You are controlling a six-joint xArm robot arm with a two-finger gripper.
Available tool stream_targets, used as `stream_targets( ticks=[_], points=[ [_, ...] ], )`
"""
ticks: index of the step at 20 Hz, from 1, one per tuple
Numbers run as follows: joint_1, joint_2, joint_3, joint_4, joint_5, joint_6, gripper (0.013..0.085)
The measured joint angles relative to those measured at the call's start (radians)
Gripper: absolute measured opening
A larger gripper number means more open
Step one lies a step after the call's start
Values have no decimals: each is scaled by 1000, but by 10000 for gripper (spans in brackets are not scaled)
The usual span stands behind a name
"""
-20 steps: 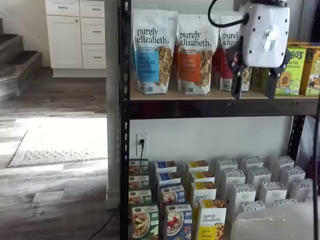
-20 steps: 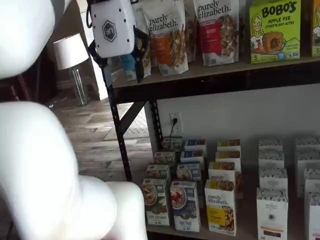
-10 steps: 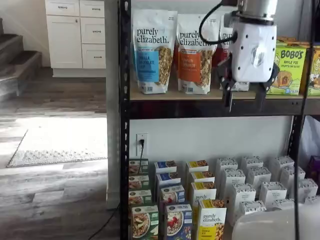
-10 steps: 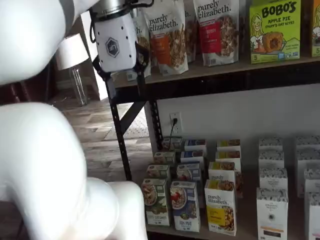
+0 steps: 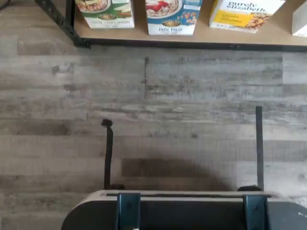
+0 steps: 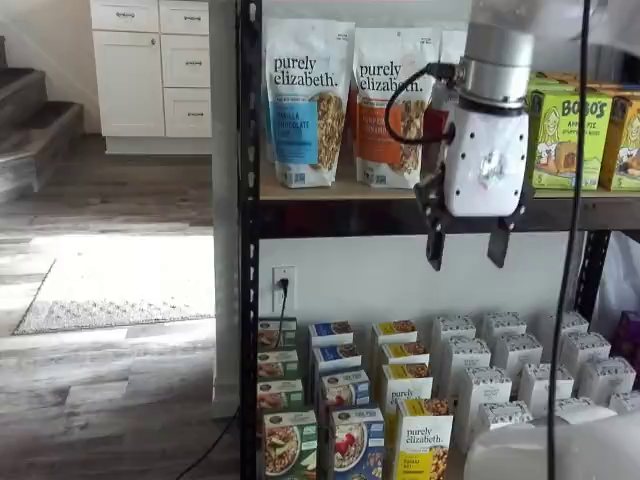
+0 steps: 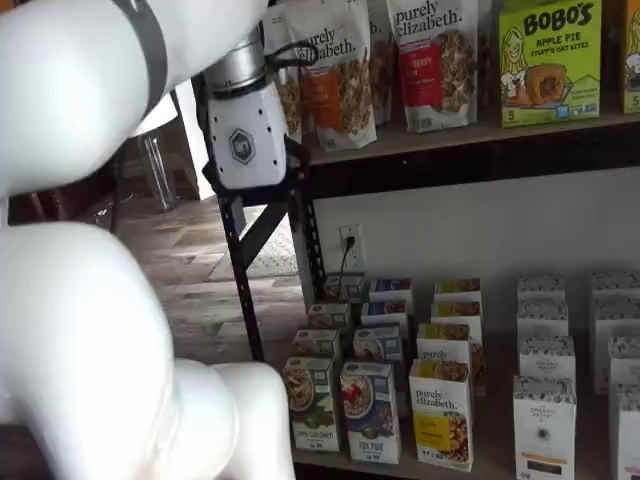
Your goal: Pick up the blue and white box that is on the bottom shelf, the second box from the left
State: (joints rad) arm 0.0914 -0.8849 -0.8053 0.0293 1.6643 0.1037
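- Step in hand, as I judge it: the approach. The gripper (image 6: 468,245) hangs in front of the upper board's dark edge, high above the boxes and well apart from them, holding nothing.
- Its two black fingers stand apart, with a plain gap between them in a shelf view; in the other view (image 7: 262,205) they are mostly hidden against the rack post.
- The blue and white box (image 6: 357,443) stands on the bottom shelf (image 7: 492,440), at the front of its row, just beside the green box (image 6: 289,445) on one side and the yellow box (image 6: 423,440) on the other. The wrist view shows its lower part (image 5: 171,16) at the shelf's front edge.
- The box is upright, its long axis vertical; the printed face with the bowl and red berries points out toward the cameras.
- The next move likely calls for coming down and in toward the shelf front, lining the spread fingers with the box's narrow sides. The neighbours sit close, so there is little room for the fingers.
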Motion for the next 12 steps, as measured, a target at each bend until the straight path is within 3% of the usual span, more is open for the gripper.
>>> stream_targets(
  ticks=[12],
  points=[
    [10,-15,232,15,-262,2,850]
  ],
)
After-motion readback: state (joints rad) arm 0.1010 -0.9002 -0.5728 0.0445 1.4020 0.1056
